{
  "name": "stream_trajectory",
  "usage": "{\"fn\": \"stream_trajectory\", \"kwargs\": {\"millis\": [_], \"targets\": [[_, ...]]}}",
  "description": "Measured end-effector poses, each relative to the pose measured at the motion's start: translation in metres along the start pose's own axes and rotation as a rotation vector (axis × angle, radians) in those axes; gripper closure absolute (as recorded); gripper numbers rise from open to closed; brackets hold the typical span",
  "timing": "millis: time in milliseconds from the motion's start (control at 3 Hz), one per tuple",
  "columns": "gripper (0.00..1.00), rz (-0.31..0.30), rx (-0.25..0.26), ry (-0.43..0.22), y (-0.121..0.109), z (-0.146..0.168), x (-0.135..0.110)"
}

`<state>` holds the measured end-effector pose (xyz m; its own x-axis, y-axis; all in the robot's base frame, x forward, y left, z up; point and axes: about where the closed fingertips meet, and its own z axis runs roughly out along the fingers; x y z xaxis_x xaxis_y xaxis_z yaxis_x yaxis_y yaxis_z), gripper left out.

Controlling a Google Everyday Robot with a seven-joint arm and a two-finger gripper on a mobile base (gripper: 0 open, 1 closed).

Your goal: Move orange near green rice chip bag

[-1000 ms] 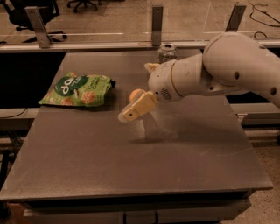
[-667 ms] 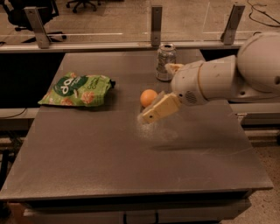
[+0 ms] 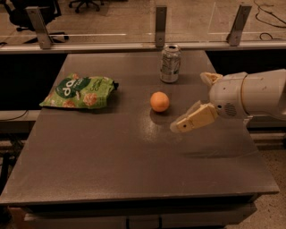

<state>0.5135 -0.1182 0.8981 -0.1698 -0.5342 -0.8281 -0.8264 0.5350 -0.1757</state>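
Gripper (image 3: 192, 103) hangs over the right part of the table (image 3: 134, 165), just right of the orange (image 3: 159, 101) and a bit nearer the front edge, not touching it. Fingers stand apart: lower tan finger (image 3: 194, 120) points down-left toward the fruit, the other shows up by the white wrist; nothing btwn them, so it's empty. White arm (image 3: 254, 94) comes in from the right edge, approx level w/ the tabletop's mid depth. Orange sits on the dark grey surface, roughly centre, resting free w/ its shadow under it. Green rice chip bag (image 3: 80, 91) lies flat at the left rear of the table, white logo up, tan chip pics visible, crinkled; well apart from the orange, w/ bare tabletop btwn the two. Silver soda can (image 3: 170, 63) stands upright behind the orange, near the back edge, close to the fruit but not touching. Behind the table runs a rail w/ metal posts (image 3: 161, 26); beyond it, pale floor and office chair bases (image 3: 87, 3) at top left.
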Motion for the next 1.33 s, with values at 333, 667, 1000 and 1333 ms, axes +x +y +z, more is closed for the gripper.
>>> {"fn": "stream_trajectory", "kwargs": {"millis": [333, 667, 1000, 1333], "targets": [[0.00, 0.023, 0.007, -0.010, -0.017, 0.014, 0.014], [0.00, 0.038, -0.013, -0.034, -0.026, 0.038, 0.017], [0.00, 0.048, -0.047, -0.058, -0.026, 0.063, 0.015], [0.00, 0.044, -0.082, -0.074, -0.021, 0.090, 0.011]]}}
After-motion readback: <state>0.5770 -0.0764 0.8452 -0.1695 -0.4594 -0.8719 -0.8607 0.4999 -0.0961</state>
